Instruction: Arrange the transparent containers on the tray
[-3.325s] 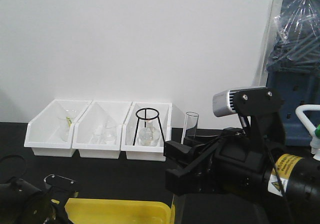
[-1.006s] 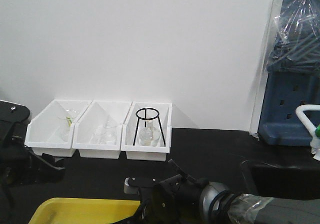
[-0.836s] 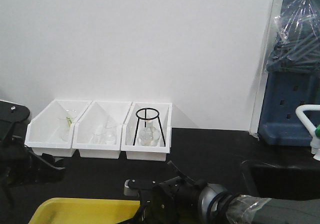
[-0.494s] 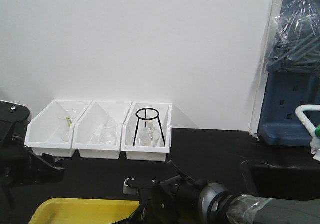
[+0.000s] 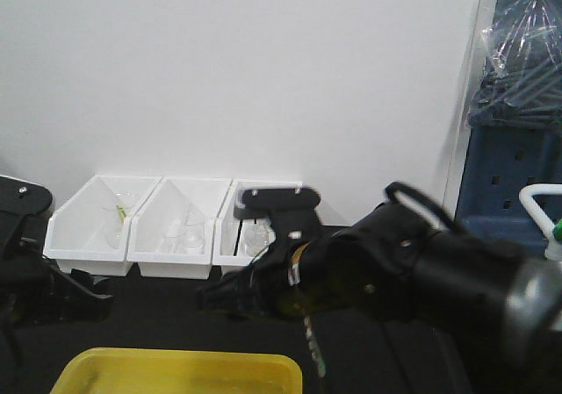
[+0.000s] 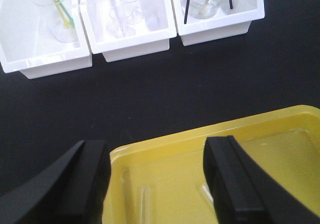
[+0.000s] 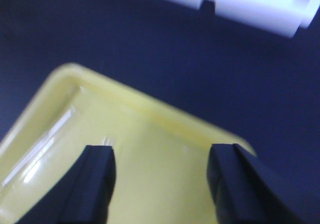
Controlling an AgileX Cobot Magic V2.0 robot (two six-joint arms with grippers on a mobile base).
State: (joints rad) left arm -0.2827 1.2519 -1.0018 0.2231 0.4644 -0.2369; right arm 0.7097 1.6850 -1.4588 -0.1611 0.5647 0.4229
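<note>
Left gripper (image 6: 157, 184) spread wide, empty, above the far-left part of the yellow tray (image 6: 210, 134). Two clear test tubes (image 6: 145, 201) lie flat on the tray floor between its fingers, one at centre, one nearer the right finger. Bare black tabletop (image 6: 150, 94) separates the tray's far rim from three white bins (image 6: 127, 39) holding glassware.

Right gripper (image 7: 160, 179) also spread, empty, over a tray corner; view blurred. Black surface borders the rim on both sides there.

No legible writing in any view.
</note>
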